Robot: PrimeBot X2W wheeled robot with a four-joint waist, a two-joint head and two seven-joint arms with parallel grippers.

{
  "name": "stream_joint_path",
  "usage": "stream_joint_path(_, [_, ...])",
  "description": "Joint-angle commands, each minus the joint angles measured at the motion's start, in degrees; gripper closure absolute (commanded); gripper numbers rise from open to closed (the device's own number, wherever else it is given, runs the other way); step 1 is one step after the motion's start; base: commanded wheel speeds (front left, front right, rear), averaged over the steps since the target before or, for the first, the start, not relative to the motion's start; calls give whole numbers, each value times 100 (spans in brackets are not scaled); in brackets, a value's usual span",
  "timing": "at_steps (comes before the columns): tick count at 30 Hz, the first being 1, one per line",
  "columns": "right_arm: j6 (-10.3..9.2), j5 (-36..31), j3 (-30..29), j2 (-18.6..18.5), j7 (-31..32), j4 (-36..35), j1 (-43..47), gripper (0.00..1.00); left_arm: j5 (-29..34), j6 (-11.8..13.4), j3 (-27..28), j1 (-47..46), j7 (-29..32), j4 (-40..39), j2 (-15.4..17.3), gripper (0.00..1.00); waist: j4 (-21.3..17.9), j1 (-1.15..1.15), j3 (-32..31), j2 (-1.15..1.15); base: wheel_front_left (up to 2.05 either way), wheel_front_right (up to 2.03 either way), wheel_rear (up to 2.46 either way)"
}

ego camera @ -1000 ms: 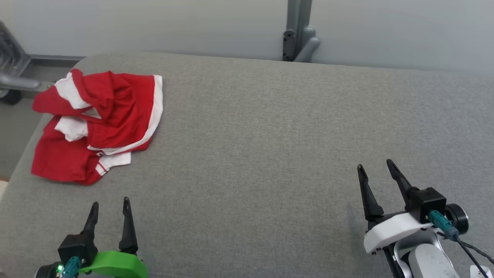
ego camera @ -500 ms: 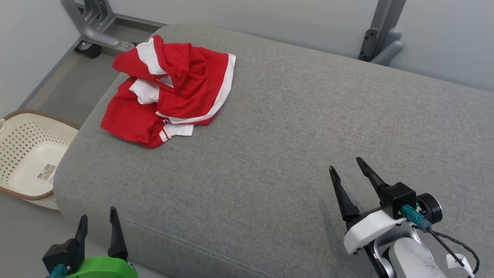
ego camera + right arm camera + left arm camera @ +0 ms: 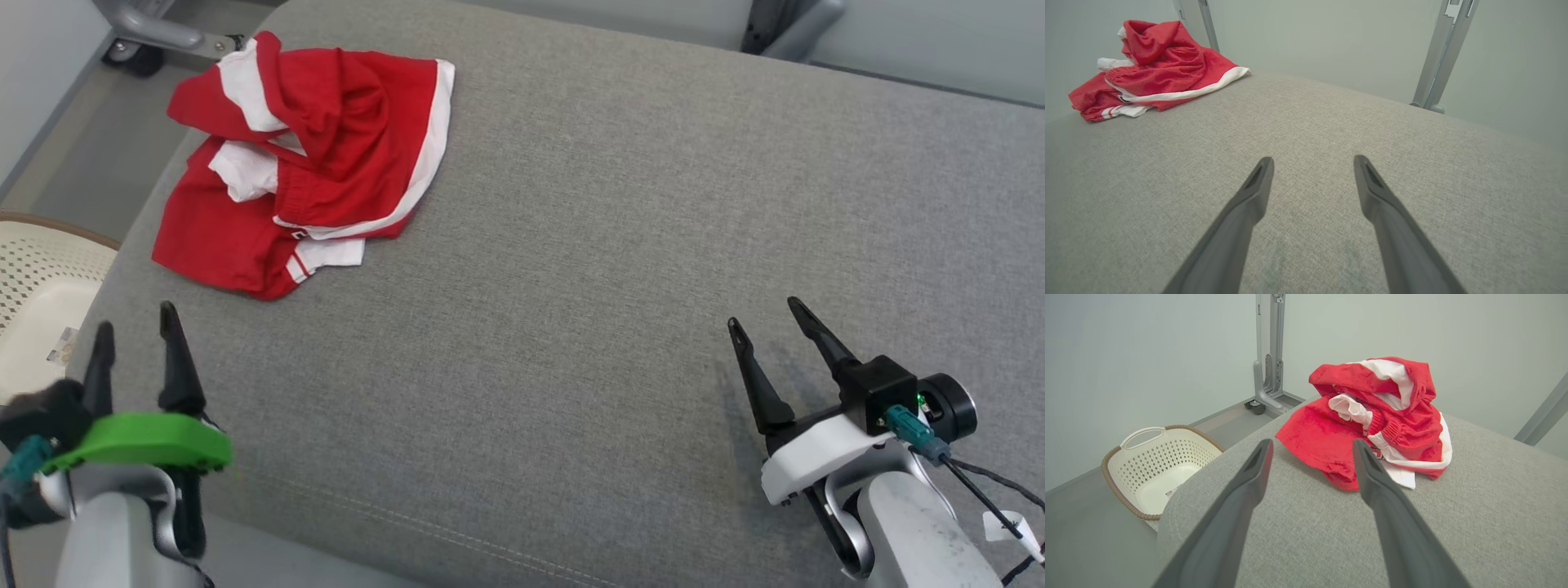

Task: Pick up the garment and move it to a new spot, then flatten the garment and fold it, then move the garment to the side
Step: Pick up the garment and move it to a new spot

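You'll find the garment [image 3: 302, 163] crumpled at the bench's [image 3: 571, 286] far left corner, folds hiding its shape. Left gripper [image 3: 135, 317] and right gripper [image 3: 764, 313] gape wide, empty. The basket [image 3: 41, 269] is cut off.

Left end effector [image 3: 135, 317], right one [image 3: 764, 312], spread

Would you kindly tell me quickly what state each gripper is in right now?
Left gripper: open, holding nothing, short of the crumpled red-and-white fabric garment.
Right gripper: open, holding nothing.
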Motion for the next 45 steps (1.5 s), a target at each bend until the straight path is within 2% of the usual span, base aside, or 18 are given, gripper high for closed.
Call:
stream_joint_path(1, [-2, 45, -40, -71, -19, -73, -126, 0, 57, -44, 84, -430, -3, 101, 190, 0, -395, 0, 447, 0, 0, 0, 0])
stream_joint_path(4, [-2, 72, -83, -117, -19, -126, -182, 0, -91, -61, -115, -1032, -3, 482, 505, 0, -536, 0, 630, 0, 0, 0, 0])
stream_joint_path(10, [-2, 103, -93, -123, -19, -197, -337, 0, -937, -57, -1284, -2213, 71, 1164, 1366, 0, -816, 0, 921, 0, 0, 0, 0])
stream_joint_path(14, [-2, 117, -69, -103, -19, -233, -441, 0, -1422, -57, -1994, -2899, 502, 1531, 1866, 0, -1019, 0, 1118, 0, 0, 0, 0])
stream_joint_path(19, [-2, 146, -97, -94, -19, -262, -544, 0, -1887, -57, -2460, -3525, 1032, 1890, 2275, 0, -1267, 0, 1371, 0, 0, 0, 0])
stream_joint_path(25, [-2, 191, -137, -65, -19, -249, -636, 0, -2082, -58, -2716, -4018, 1423, 2490, 2576, 0, -1503, 0, 1654, 0, 0, 0, 0])
stream_joint_path(27, [-2, 206, -130, -55, -19, -240, -680, 0, -2123, -51, -2737, -4152, 1544, 2729, 2573, 0, -1571, 0, 1720, 0, 0, 0, 0])
stream_joint_path(32, [-2, 247, -109, -22, -15, -183, -738, 0, -1985, 183, -2853, -4401, 1786, 3314, 2593, 0, -1703, 0, 1805, 0, 0, 0, 0])
stream_joint_path(33, [-2, 253, -111, -12, -15, -174, -740, 0, -1942, 224, -2887, -4439, 1788, 3399, 2583, 14, -1719, 0, 1808, 0, 0, 0, 0])
stream_joint_path(34, [-3, 258, -118, 8, -15, -167, -744, 0, -1915, 256, -2914, -4463, 1779, 3468, 2577, 76, -1734, 0, 1806, 0, 0, 0, 0])
stream_joint_path(35, [-3, 260, -121, 23, -14, -158, -740, 0, -1914, 272, -2919, -4485, 1734, 3529, 2566, 100, -1747, 0, 1795, 0, 0, 0, 0])
stream_joint_path(38, [-3, 289, -128, 78, -14, -124, -714, 0, -1811, 323, -2981, -4565, 1563, 3640, 2608, 100, -1762, 0, 1718, 0, 0, 0, 0])
stream_joint_path(45, [-2, 387, -130, 217, -15, -91, -647, 0, -1603, 162, -3211, -4875, 1016, 3520, 2614, 100, -1742, 0, 1365, 0, 0, 0, 0])
